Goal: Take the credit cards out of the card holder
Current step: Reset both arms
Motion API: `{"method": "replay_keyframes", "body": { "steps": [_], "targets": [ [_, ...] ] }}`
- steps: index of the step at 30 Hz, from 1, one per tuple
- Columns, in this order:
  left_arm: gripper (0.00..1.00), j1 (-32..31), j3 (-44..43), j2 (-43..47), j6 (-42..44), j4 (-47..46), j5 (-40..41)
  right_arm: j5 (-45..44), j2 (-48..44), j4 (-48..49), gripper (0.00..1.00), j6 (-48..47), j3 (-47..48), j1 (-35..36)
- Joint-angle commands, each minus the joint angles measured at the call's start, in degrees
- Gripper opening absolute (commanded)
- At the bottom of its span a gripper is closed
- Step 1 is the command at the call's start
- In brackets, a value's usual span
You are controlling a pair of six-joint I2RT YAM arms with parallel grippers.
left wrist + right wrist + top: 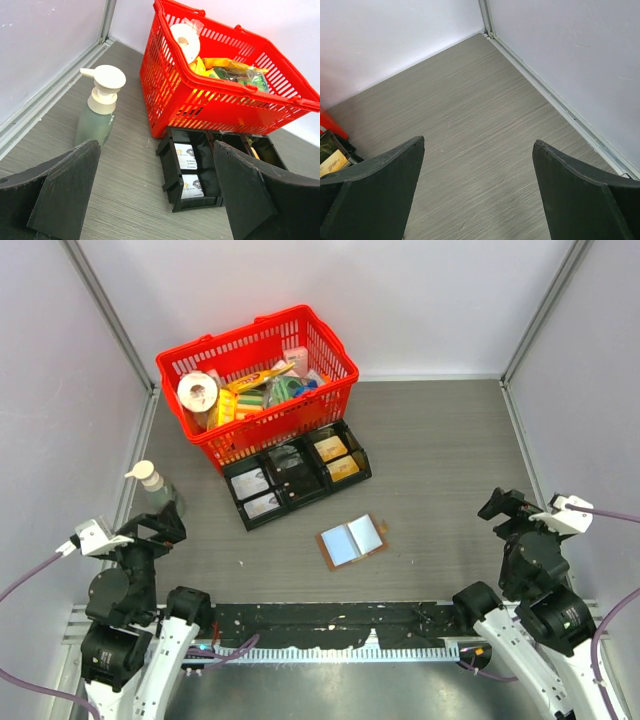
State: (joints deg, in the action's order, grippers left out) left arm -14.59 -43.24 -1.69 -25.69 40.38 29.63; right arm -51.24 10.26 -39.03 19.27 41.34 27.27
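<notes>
1. Plainly, the small flat brown leather-like card holder (352,541) lies opened out, pale blue-grey faces up, on the grey wood-grain tabletop (440,450). It sits between the two pincers and well apart from both: to the right of the left pincer (156,150), and to the left of the right pincer (478,142). Neither wrist view shows it.
2. Both pincers stand wide and hold nothing.
3. The thin pale blue-grey credit cards (340,546) are probably the pale rectangles on the two halves, though from above I cannot tell card from lining.
4. The cards should be light, stiff and slick, lying too flat to pinch from above. The holder looks light and floppy and would likely slide or lift with a card. One pincer should pin a tan-edged half while the other takes an exposed card edge.
5. A red plastic lattice basket (345,365), ahead of the left pincer, holds a white roll (197,390) and yellow and green packets.
6. A black divided tray (300,475) touches the basket's near side. It holds white-labelled packs in its left compartments and tan ones in its right.
</notes>
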Motion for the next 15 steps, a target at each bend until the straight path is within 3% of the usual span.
{"method": "replay_keyframes", "body": {
  "steps": [1, 15],
  "targets": [
    [1.0, 0.18, 0.61, 0.63, 0.12, -1.27, -0.1, 0.09, 1.34, 3.6, 0.93, -0.72, -0.3, 0.16],
    [1.0, 0.18, 1.06, 0.99, 0.38, -1.88, -1.59, 2.37, 0.02, 4.05, 0.93, -0.81, -0.47, 0.16]
  ]
}}
